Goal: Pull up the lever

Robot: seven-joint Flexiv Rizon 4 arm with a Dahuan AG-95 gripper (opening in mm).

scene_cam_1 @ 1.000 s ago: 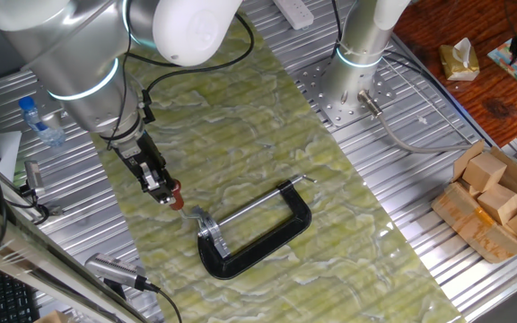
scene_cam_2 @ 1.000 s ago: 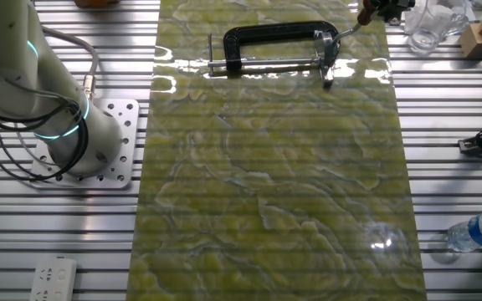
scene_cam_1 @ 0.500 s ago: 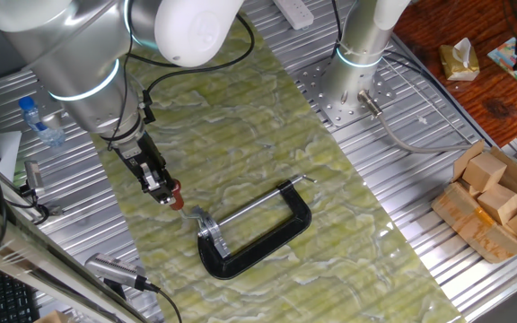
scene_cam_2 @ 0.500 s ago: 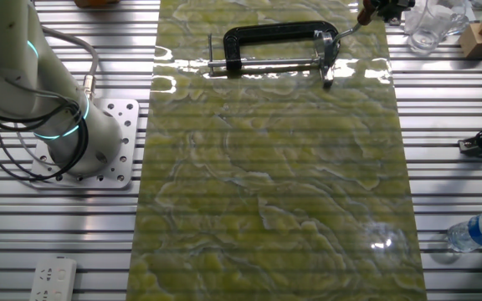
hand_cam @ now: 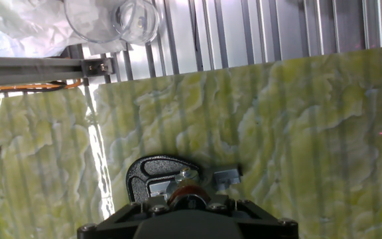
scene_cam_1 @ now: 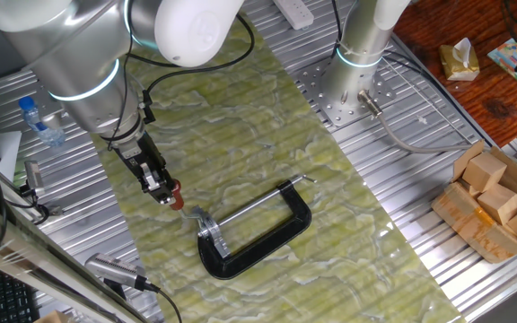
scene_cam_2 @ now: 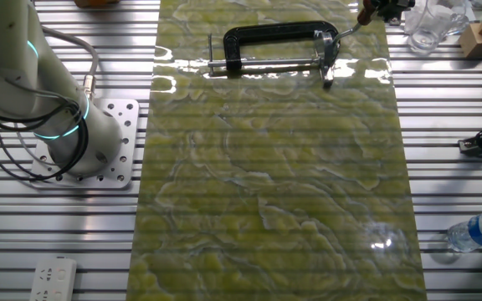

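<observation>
When we compare this moment with the pictures from a second ago and half a second ago, we find nothing moved: the arm, the clamp and the knob sit in the same places in both fixed views. The gripper [scene_cam_1: 170,194] is closed on the red-brown knob of the lever [scene_cam_1: 187,209], with the fingers narrow around it; in the hand view the knob [hand_cam: 186,194] shows just at the fingertips. The lever runs from this knob down to the silver bracket [scene_cam_1: 209,231] of the black clamp [scene_cam_1: 263,235], which lies flat on the green mat [scene_cam_1: 267,135] near the edge closest to the arm's hand. In the other fixed view the lever [scene_cam_2: 350,28] sits at the top of the picture, with the gripper [scene_cam_2: 371,12] partly cut off. We judge that the grasp is made and the arm pauses before the pull, so the lifting itself is not yet begun. The next move asks for an upward arc around the bracket; the clamp is not fixed to anything we can see, so it may slide or tip with the pull.
</observation>
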